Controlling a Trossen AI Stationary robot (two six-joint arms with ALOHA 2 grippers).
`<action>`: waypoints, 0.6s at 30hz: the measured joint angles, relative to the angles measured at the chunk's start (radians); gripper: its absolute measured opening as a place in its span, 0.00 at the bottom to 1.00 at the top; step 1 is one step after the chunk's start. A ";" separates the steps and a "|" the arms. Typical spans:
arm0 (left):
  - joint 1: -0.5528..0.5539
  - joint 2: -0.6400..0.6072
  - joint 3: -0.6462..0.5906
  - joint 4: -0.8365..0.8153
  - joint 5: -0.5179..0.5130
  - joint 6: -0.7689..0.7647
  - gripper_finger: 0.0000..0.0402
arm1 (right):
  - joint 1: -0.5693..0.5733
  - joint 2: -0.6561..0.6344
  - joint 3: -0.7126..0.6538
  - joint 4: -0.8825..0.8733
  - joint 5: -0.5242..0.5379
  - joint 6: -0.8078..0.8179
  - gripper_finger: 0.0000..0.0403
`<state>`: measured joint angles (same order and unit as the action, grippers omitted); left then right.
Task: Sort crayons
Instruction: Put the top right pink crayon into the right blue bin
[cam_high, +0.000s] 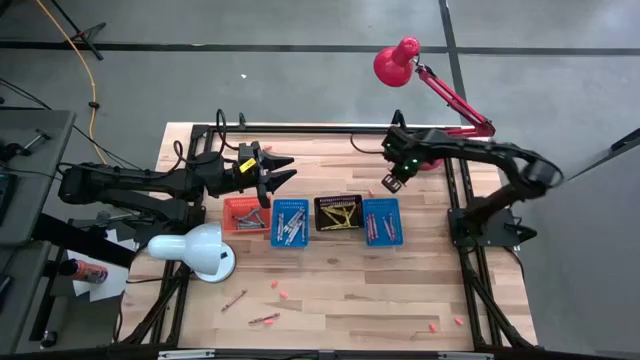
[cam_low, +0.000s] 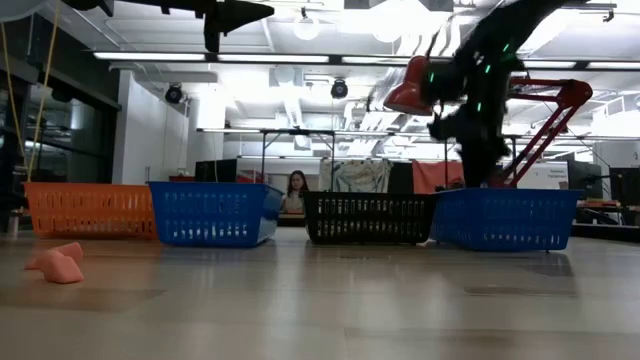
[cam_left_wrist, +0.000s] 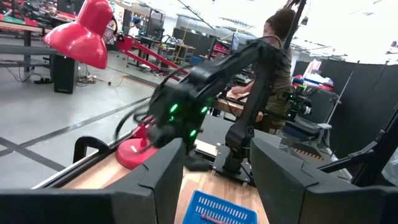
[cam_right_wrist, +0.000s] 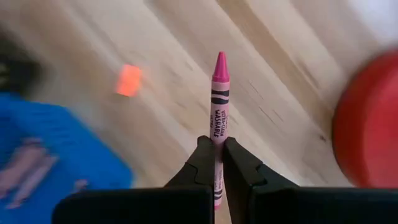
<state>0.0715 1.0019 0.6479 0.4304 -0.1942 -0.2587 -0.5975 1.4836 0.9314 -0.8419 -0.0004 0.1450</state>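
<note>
My right gripper points down behind the right-hand blue basket, shut on a pink crayon. My left gripper hovers level and open above the orange basket, its fingers holding nothing. Between those two baskets stand another blue basket and a black one, in a row mid-table, each with crayons inside. Loose crayons and small bits lie on the wood toward the near edge. My right gripper pinches the pink crayon's blunt half between its two fingers, which come from above and point down. The crayon runs along the fingers, its pointed tip sticking out past them. It hangs clear of the table.
A white lamp stands at the near left and a red lamp's base close behind my right gripper. An orange bit lies on the wood below it. Two orange bits lie near the front. A person is beyond the table.
</note>
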 joint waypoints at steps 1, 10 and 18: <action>0.000 0.000 0.000 0.000 0.000 0.000 0.43 | 0.008 -0.038 0.000 0.006 -0.014 -0.009 0.00; 0.000 0.000 0.000 -0.016 0.000 0.000 0.43 | 0.110 -0.342 -0.179 0.428 -0.175 0.115 0.00; 0.000 -0.006 0.000 -0.018 0.000 0.000 0.43 | 0.290 -0.414 -0.487 1.166 -0.164 0.429 0.00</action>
<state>0.0715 0.9955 0.6482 0.4121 -0.1940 -0.2588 -0.3075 1.0698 0.4446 0.3239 -0.1641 0.5741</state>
